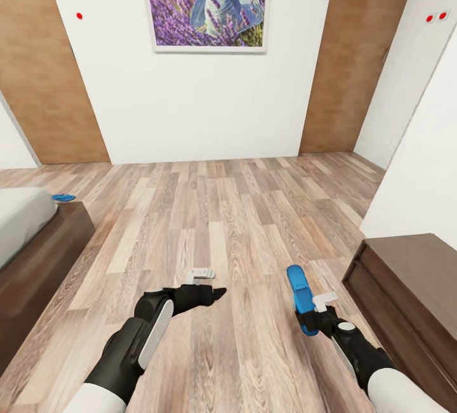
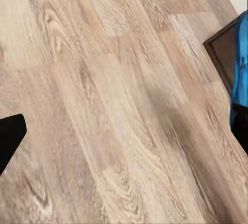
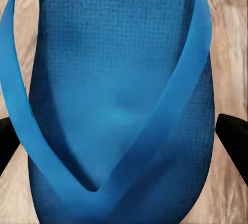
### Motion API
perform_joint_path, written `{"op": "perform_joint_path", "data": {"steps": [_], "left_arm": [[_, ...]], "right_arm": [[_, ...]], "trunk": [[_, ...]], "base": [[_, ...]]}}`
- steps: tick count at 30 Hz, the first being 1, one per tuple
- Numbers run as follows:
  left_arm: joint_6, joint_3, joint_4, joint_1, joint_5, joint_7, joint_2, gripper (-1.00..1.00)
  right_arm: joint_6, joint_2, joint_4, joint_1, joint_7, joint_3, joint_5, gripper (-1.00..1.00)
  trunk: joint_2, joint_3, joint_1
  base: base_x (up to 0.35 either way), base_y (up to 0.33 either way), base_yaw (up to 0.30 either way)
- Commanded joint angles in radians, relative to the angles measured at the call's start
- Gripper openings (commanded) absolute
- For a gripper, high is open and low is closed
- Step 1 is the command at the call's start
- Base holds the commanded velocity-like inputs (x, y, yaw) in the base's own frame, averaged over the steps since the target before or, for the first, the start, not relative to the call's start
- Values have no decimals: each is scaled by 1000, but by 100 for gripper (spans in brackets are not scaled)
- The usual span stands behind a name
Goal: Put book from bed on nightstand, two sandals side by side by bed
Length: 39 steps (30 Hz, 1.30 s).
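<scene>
One sandal (image 1: 298,299) clamped in right gripper (image 1: 312,318), jaws closed on sole edges; light, flexible, pinch mid-sole. Left gripper (image 1: 212,292) empty, jaw opening unclear. Second sandal (image 1: 62,198) at bed (image 1: 38,254) corner.

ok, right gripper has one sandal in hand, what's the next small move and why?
Probably turn left toward the bed and carry the held sandal there. The right gripper is shut on it above open floor, while the other sandal lies beyond the bed's corner, so the pair should end up over there. The left gripper carries nothing.
</scene>
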State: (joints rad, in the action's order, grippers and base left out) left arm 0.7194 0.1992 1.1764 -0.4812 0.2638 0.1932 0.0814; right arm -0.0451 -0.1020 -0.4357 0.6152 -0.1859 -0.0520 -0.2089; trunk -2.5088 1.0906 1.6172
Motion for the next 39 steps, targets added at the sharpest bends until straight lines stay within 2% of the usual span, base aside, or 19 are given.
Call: {"op": "perform_joint_path", "data": {"steps": [1, 2, 6, 10, 12, 14, 15, 16, 18, 20, 22, 26, 27, 31, 39], "left_arm": [[-12, -13, -11, 0, 0, -14, 0, 100], [-26, -17, -22, 0, 0, -25, 0, 100], [-175, -29, -165, 0, -1, -116, 3, 100], [-234, -30, -231, 0, 1, -136, 4, 100], [-243, -29, -252, 0, 0, -139, 4, 100], [-261, -29, -320, 0, 0, -142, 1, 100], [-294, -31, -389, 0, 0, -144, -5, 100], [-313, -32, -416, 0, 0, -144, -7, 100], [-394, -32, -512, 0, 1, -144, -15, 100], [-563, -33, -692, 0, 2, -144, -24, 100], [-632, -31, -791, 0, 2, -144, -26, 100], [-690, -25, -877, 0, 2, -145, -32, 100], [-785, -29, -986, 3, 7, -146, -59, 100], [-873, -33, -1050, 5, 11, -146, -65, 100], [-893, -34, -1062, 20, 18, -144, -64, 100]], "right_arm": [[-6, 1, -3, 0, -10, -24, -7, -100], [-7, 1, -3, 0, -10, -30, -7, -100], [-3, 1, -3, 0, -12, -54, -7, -100], [-1, 1, -2, 0, -11, -56, -7, -100], [-1, 1, -1, 0, -11, -56, -7, -100], [0, 1, 1, 0, -9, -55, -7, -100], [1, 2, 3, -1, -9, -55, -7, -100], [1, 2, 3, -1, -9, -55, -7, -100], [2, 2, 3, -2, -8, -55, -7, -100], [2, 2, 4, -4, -7, -55, -7, -100], [2, 6, 4, -5, -7, -54, -7, -100], [3, 29, 4, -6, -7, -55, -8, -100], [3, 47, 3, -6, -7, -53, -9, -100], [26, 55, 4, -6, -7, -53, -10, -100], [45, 63, 23, -7, -7, -50, -14, -100]], "trunk": [[0, 1, 0], [0, 1, 0], [0, 1, 0], [0, 1, 0], [0, 1, 0], [0, 1, 0], [0, 1, 0], [0, 1, 0], [0, 1, 0], [0, 1, 0], [0, 1, 0], [0, 1, 0], [0, 1, 0], [0, 1, 0], [0, 1, 0]], "base": [[332, -39, 0], [332, -31, 0], [332, -10, 0], [332, -2, 0], [332, -1, 0], [332, 0, 0], [332, 0, 0], [332, 0, 0], [333, 0, 0], [333, 0, 0], [334, 0, 0], [334, 0, 0], [334, 0, 0], [334, 0, 15], [334, 0, 221]]}}
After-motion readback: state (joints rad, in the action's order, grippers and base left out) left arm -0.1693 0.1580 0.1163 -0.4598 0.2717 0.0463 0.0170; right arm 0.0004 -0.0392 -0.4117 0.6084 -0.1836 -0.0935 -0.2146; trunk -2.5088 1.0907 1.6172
